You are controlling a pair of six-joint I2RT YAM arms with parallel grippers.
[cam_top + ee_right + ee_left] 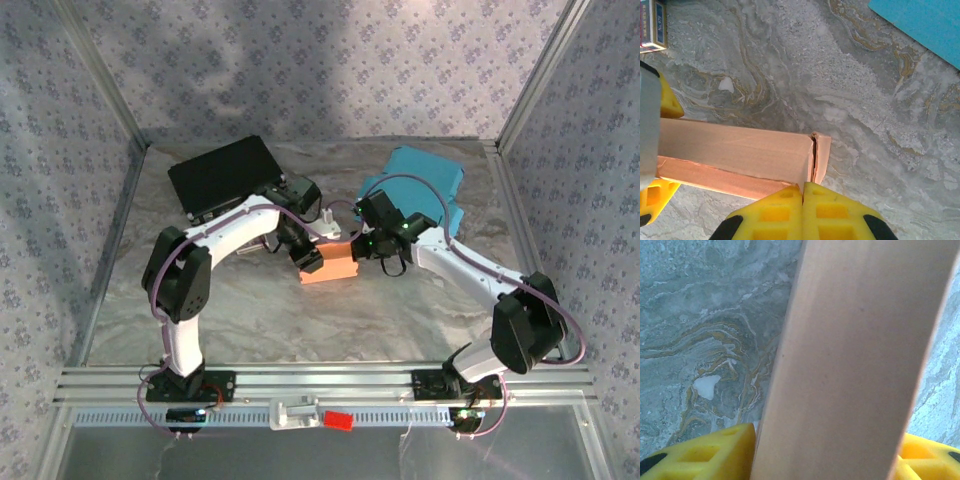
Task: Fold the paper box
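Box (331, 266): orange-pink paper, lying at the centre of the tabletop (250, 320), between the two arms. Left tool (307, 256): at the box's left end. In the left wrist view the left tool (826, 452) has a box panel standing between its yellow fingers (710, 455), the panel spanning the whole gap and meeting a finger on each side; it is judged not to be gripping the box yet. The same tool also appears at the left edge of the right wrist view, one yellow finger on either side of the box's end. Right tool (362, 246): at the box's far right corner. In its own view the right tool (803, 192) is closed, its yellow fingers (772, 210) pressed flat together, with the tips at the box (735, 150) where an end flap stands slightly apart from the side wall along an open seam. Whether any paper is nipped between the tips cannot be told. Black case (224, 176): at the far left of the tabletop, apart from the box. Blue item (425, 185): at the far right, behind the right arm; its edge is seen at the upper right of the right wrist view. Small printed carton (652, 26): on the tabletop, beyond the box's left end. Tabletop surface: grey marbled
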